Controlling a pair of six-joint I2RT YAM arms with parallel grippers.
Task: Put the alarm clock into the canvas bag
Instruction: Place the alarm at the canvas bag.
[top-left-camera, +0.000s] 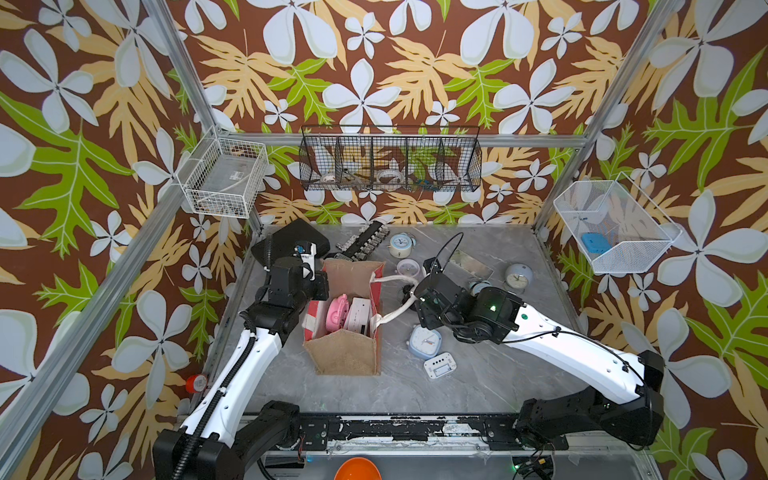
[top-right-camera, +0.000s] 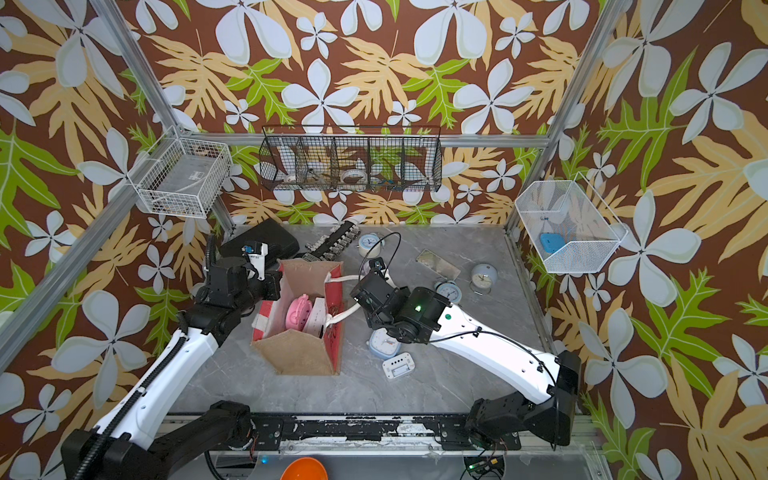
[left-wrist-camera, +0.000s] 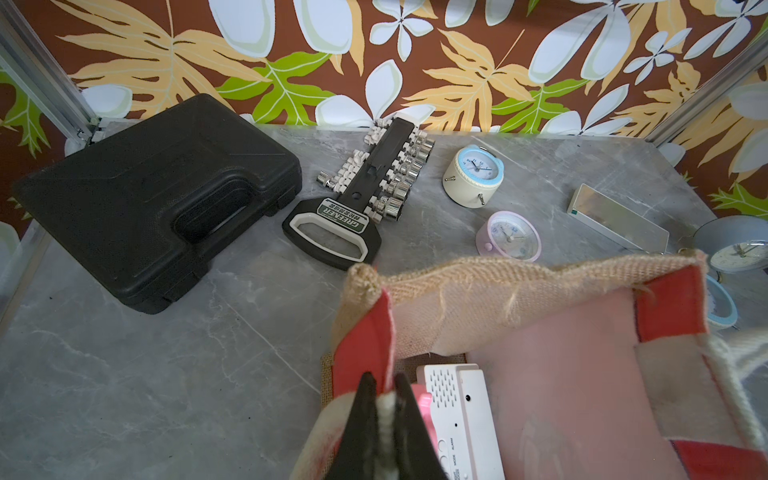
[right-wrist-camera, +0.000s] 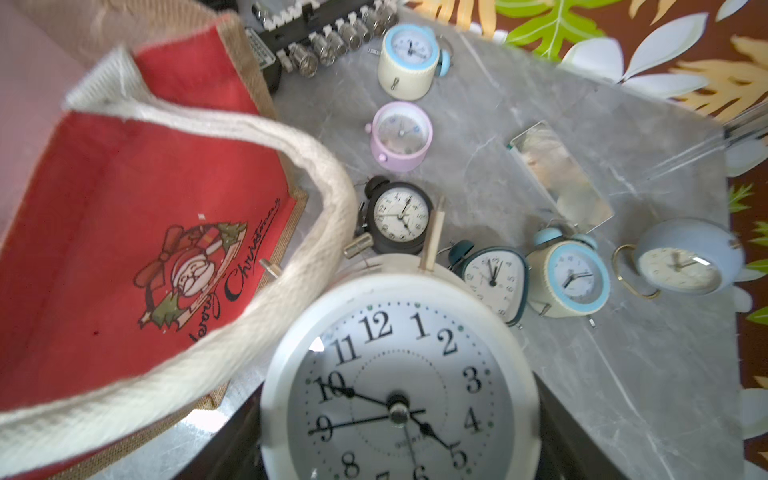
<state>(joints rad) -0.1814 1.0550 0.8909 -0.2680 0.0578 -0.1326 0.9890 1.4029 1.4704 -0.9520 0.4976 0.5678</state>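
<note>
The left tool (left-wrist-camera: 384, 384) pinches the rim of the canvas bag (top-left-camera: 345, 353) open (a pink clock (top-left-camera: 336, 311) already lies inside), while the right tool (top-left-camera: 415, 297) clasps the white alarm clock (right-wrist-camera: 399, 390) just beside the bag, not yet over its mouth.

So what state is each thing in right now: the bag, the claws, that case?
canvas bag: standing open.
left claw: shut on the bag's edge.
right claw: gripping the white alarm clock, beside the bag.
white alarm clock: held, not bagged yet.
black case: closed, lying flat.
</note>
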